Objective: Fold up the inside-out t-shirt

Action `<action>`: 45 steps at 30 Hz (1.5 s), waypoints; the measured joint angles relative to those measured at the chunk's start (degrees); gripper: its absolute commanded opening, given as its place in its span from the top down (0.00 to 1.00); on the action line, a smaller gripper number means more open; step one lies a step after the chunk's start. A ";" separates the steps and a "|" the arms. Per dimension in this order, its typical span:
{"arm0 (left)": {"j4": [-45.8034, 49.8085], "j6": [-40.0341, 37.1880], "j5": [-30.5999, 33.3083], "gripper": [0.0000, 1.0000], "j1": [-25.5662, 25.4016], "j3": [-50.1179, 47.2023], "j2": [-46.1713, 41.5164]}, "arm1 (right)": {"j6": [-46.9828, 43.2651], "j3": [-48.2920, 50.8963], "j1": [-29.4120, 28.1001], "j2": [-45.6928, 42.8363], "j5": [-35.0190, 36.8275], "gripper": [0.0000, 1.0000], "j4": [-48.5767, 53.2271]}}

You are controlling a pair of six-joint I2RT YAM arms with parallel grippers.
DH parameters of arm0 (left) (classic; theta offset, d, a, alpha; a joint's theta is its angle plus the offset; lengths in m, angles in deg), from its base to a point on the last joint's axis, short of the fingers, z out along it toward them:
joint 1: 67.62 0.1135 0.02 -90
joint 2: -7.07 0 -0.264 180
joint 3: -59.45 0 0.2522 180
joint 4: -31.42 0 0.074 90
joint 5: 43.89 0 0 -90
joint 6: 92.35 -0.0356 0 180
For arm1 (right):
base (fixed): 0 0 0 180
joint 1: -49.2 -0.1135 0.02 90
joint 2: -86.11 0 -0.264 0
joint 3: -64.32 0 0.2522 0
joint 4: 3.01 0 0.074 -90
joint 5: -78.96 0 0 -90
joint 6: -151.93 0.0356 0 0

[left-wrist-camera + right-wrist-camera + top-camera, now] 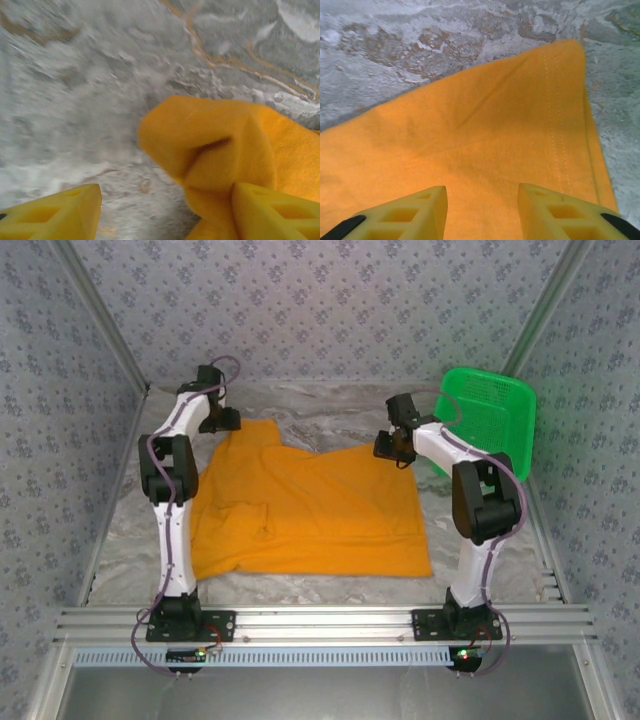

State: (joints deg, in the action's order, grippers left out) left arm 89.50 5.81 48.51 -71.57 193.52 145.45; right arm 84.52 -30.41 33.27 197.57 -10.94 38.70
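The inside-out t-shirt (310, 510), plain orange-yellow, lies spread on the marbled table (125, 530) with wrinkles near its left side. My left gripper (228, 421) hovers at the shirt's far left corner. In the left wrist view it (165, 215) is open, and a bunched corner of the shirt (215, 140) lies against the right finger (275, 210), not pinched. My right gripper (392, 448) is at the far right corner. In the right wrist view it (482, 210) is open just over flat cloth (470, 130) beside a stitched hem.
A green plastic mesh basket (490, 420) leans tilted against the right wall, just behind the right arm. Patterned walls close in the left, right and back. An aluminium rail (320, 625) runs along the near edge, where both arm bases are bolted.
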 measured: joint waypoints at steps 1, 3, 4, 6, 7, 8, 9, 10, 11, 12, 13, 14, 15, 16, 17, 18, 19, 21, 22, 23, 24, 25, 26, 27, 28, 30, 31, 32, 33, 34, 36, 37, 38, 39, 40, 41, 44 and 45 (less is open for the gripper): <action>1.11 0.44 -0.02 0.35 -0.46 1.36 1.11 | 0.04 -0.20 -0.02 1.18 0.66 0.67 -0.24; 3.17 0.76 0.02 0.34 -1.40 6.93 4.70 | 0.50 -0.33 0.02 2.99 1.99 0.68 -0.26; 3.89 0.76 0.00 0.35 -1.88 9.81 6.49 | 0.70 -0.35 0.04 3.76 2.51 0.69 -0.24; 4.90 0.44 -0.02 0.35 -2.82 13.31 8.37 | 1.20 -0.48 0.24 4.57 3.39 0.68 0.15; 5.46 -0.15 -0.22 0.35 -3.23 14.01 8.66 | 1.57 -0.66 0.31 4.72 3.85 0.68 0.52; 5.99 -1.25 -0.87 0.35 -3.72 14.43 8.70 | 2.01 -1.05 0.42 4.72 4.26 0.68 0.87; 6.47 -2.69 -1.70 0.34 -4.20 14.64 8.72 | 2.43 -1.49 0.50 4.72 4.48 0.68 1.01; 6.82 -4.42 -2.45 0.34 -4.87 14.67 8.72 | 2.69 -2.10 0.61 4.72 4.63 0.68 1.01; 7.32 -6.38 -3.10 0.33 -5.62 14.78 8.74 | 3.06 -2.71 0.83 4.72 4.61 0.68 0.98; 7.76 -8.00 -3.26 0.33 -6.40 14.78 8.74 | 3.26 -3.10 0.98 4.72 4.61 0.67 0.94; 8.28 -9.73 -3.08 0.32 -7.43 14.78 8.74 | 3.45 -3.52 1.22 4.72 4.46 0.66 0.94; 8.52 -10.88 -2.43 0.32 -8.22 14.78 8.74 | 3.52 -3.78 1.44 4.72 4.09 0.65 0.92; 8.55 -11.91 -1.44 0.32 -8.98 14.78 8.74 | 3.52 -3.96 1.60 4.72 3.76 0.64 0.96; 8.50 -12.63 -0.39 0.32 -9.64 14.78 8.74 | 3.50 -4.07 1.68 4.72 3.34 0.64 0.96; 8.48 -13.11 0.90 0.32 -10.08 14.93 8.74 | 3.50 -4.26 1.73 4.74 2.97 0.63 0.98; 8.44 -13.14 1.81 0.31 -10.10 15.06 8.74 | 3.48 -4.52 1.79 4.72 2.45 0.62 1.11; 8.44 -13.05 2.25 0.29 -9.88 15.17 8.74 | 3.43 -4.90 1.81 4.72 2.12 0.61 1.25; 8.35 -11.28 1.81 0.27 -8.20 15.43 8.72 | 3.26 -6.08 1.81 4.72 1.60 0.59 1.68; 8.20 -9.92 0.81 0.26 -7.15 15.45 8.61 | 3.21 -6.75 1.81 4.72 1.55 0.58 2.03; 7.93 -7.93 -0.90 0.26 -5.49 15.45 8.39 | 3.04 -7.56 1.81 4.72 1.40 0.56 2.34; 7.43 -5.77 -3.02 0.26 -3.69 15.45 8.15 | 2.82 -8.44 1.95 4.72 1.05 0.53 2.62; 6.69 -3.54 -4.72 0.25 -2.03 15.43 7.91 | 2.62 -9.05 2.19 4.72 0.37 0.52 2.71; 5.79 -1.07 -6.14 0.25 0.15 15.50 7.56 | 2.14 -9.68 2.60 4.74 -0.66 0.51 2.73; 5.55 0.46 -7.17 0.25 1.86 16.06 7.50 | 1.77 -10.23 3.15 4.83 -1.92 0.49 2.78; 5.42 1.49 -7.85 0.25 3.54 16.92 7.50 | 1.44 -10.84 3.65 5.03 -2.75 0.48 3.08; 5.42 3.15 -10.03 0.25 6.01 18.67 7.50 | 0.13 -12.63 4.76 6.03 -3.85 0.47 3.98; 5.35 3.76 -11.37 0.25 6.51 19.52 7.50 | -0.48 -13.22 5.09 6.54 -3.87 0.46 4.22; 5.09 4.24 -12.70 0.25 6.62 20.06 7.50 | -1.36 -13.86 5.49 7.13 -3.85 0.46 4.57; 4.79 4.63 -14.38 0.25 6.43 20.44 7.50 | -2.23 -14.36 5.77 7.72 -3.76 0.45 4.90; 4.55 5.05 -15.61 0.25 6.03 20.46 7.50 | -2.86 -14.71 5.92 8.20 -3.69 0.45 5.20; 4.35 5.73 -18.32 0.25 4.72 20.44 7.74 | -4.74 -16.48 6.01 9.73 -3.08 0.45 6.99; 4.31 6.10 -19.26 0.25 4.24 20.44 8.00 | -5.57 -17.49 6.01 10.51 -2.86 0.45 7.74; 4.26 6.56 -20.41 0.25 3.67 20.44 8.26 | -6.54 -19.15 6.03 11.65 -2.64 0.45 8.87; 4.26 7.02 -21.40 0.26 3.10 20.48 8.70 | -7.41 -20.87 6.03 12.83 -2.45 0.45 9.73; 4.42 7.45 -22.12 0.26 2.75 20.81 9.22 | -8.22 -22.34 6.05 13.94 -2.32 0.45 10.29; 4.70 7.91 -22.80 0.27 2.47 21.57 10.16 | -8.98 -23.74 6.05 15.04 -1.99 0.45 11.13; 5.49 9.14 -23.74 0.30 2.47 23.17 13.07 | -10.71 -25.81 6.34 17.05 -1.60 0.45 12.85; 5.86 9.53 -23.91 0.30 2.64 23.34 13.97 | -11.13 -26.14 6.54 17.51 -1.64 0.45 13.51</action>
State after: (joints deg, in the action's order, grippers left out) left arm 95.35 15.34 24.59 -68.92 216.87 159.42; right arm 73.40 -56.55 39.81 215.08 -12.58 52.21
